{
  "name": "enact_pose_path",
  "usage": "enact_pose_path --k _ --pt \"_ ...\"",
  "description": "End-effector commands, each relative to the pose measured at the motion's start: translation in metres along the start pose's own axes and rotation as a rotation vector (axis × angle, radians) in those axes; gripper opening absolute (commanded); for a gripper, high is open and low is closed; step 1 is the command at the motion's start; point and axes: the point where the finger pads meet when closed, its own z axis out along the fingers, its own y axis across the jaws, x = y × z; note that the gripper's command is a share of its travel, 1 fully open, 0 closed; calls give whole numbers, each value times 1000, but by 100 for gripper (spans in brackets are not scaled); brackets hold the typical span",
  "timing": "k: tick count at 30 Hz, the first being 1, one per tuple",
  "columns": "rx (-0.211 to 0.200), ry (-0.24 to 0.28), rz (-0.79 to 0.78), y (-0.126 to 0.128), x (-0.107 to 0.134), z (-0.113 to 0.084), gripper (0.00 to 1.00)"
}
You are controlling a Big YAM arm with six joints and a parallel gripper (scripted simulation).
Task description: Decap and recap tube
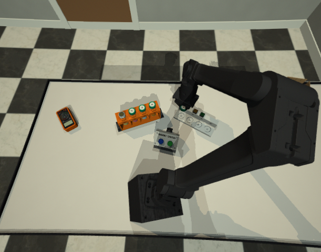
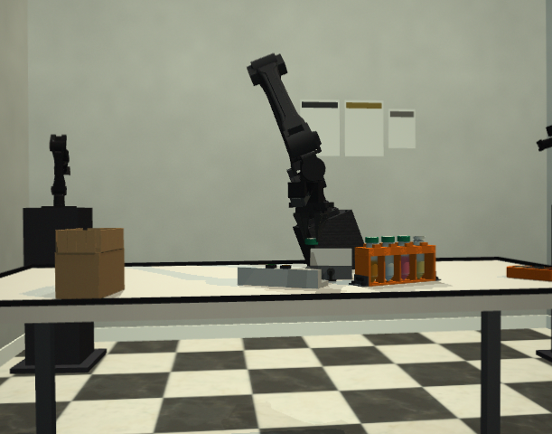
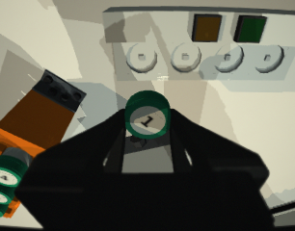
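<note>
Gripper (image 1: 185, 106) (image 2: 308, 237) (image 3: 147, 115): black, angular fingers closed on the cap's sides.
Cap (image 1: 183, 108) (image 2: 311, 241) (image 3: 147, 115): green, short round drum, white top marked 1; held above the table, near the tray; probably light, stiff, perhaps slippery; best gripped square across its rim.
Key housing (image 1: 165, 138) (image 2: 331, 257): grey box, sloped face, round blue and green keys.
Cap tray (image 1: 212, 132) (image 2: 279, 276) (image 3: 109, 60): pale, hard-looking, four ringed nests, none filled; lamps look unlit.
Tube rack (image 1: 138, 122) (image 2: 395, 250) (image 3: 37, 117): orange; tube 1 (image 1: 121, 115) (image 2: 419, 263) uncapped, likely fragile; the others wear green caps.
</note>
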Motion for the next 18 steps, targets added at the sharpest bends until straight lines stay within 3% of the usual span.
enact_pose_path --k 1,5,8,12,15,16,18 --pt "-15 -26 -3 2 -11 12 0" --pt "-12 -20 -5 2 -8 33 0" --pt "-21 -42 4 5 -22 43 0" --pt "-14 -24 -3 3 -12 67 0" --pt "-18 -36 1 5 -19 70 0" --pt "-23 -41 -26 17 -15 71 0" --pt "-15 -27 -2 4 -14 87 0"
